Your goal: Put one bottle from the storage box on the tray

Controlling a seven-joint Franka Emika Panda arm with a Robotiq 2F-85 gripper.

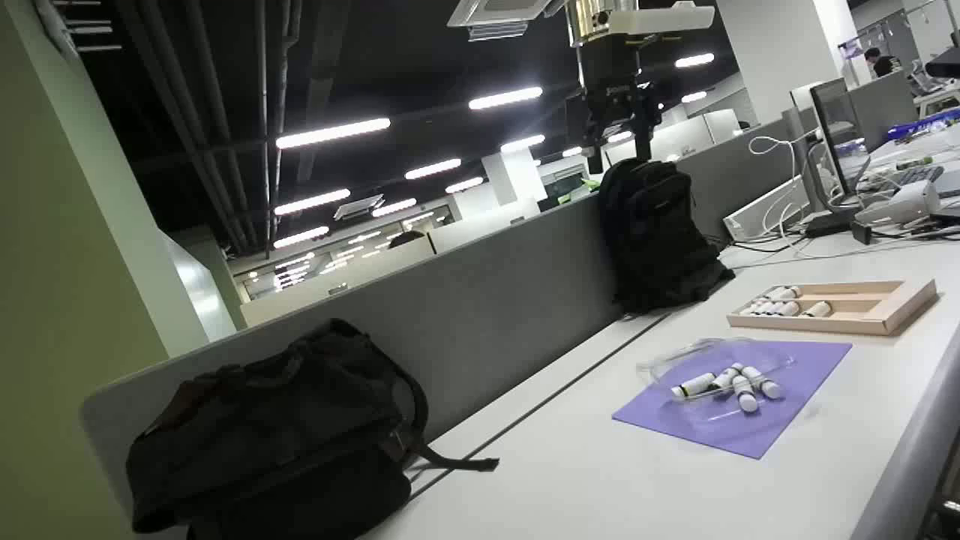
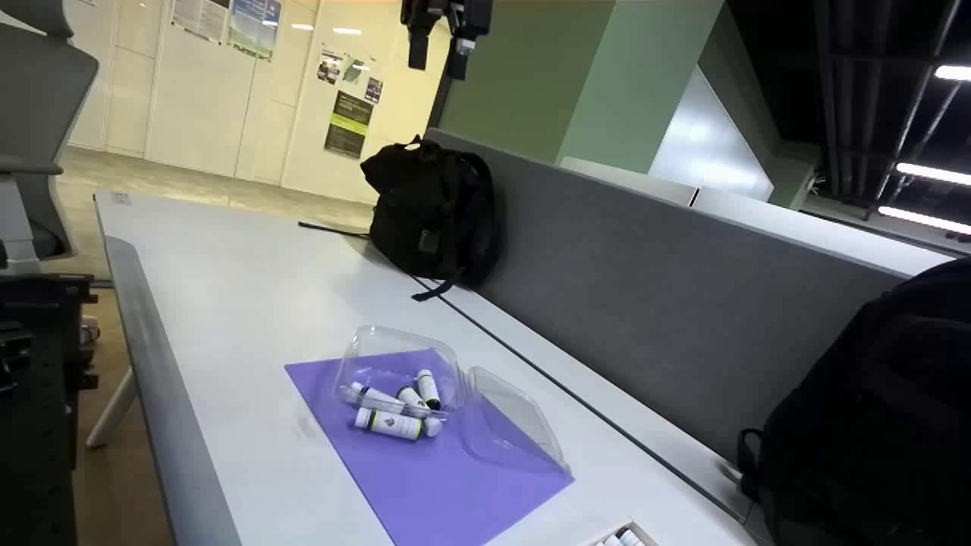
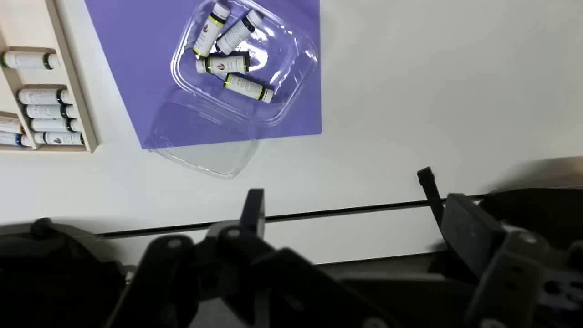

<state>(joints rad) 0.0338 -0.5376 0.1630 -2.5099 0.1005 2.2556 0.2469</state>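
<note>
The mat shows as a flat purple square (image 1: 795,390) on the white desk, also in the wrist view (image 3: 132,59). A clear plastic container (image 3: 291,68) with its lid folded open lies on it. Several white bottles (image 3: 248,86) lie in this container, also visible in an exterior view (image 2: 388,424). The light wooden tray (image 1: 832,325) has compartments with several bottles; it shows at the left in the wrist view (image 3: 72,77). My gripper (image 3: 357,214) is open and empty. It hangs high above the desk in both exterior views (image 1: 619,156) (image 2: 438,64).
A grey partition (image 1: 510,277) runs along the desk's back edge. Two black backpacks (image 1: 262,420) (image 1: 656,232) lean against it. A loose strap (image 3: 430,187) reaches onto the desk. A monitor (image 1: 836,139) with cables stands beyond the wooden tray.
</note>
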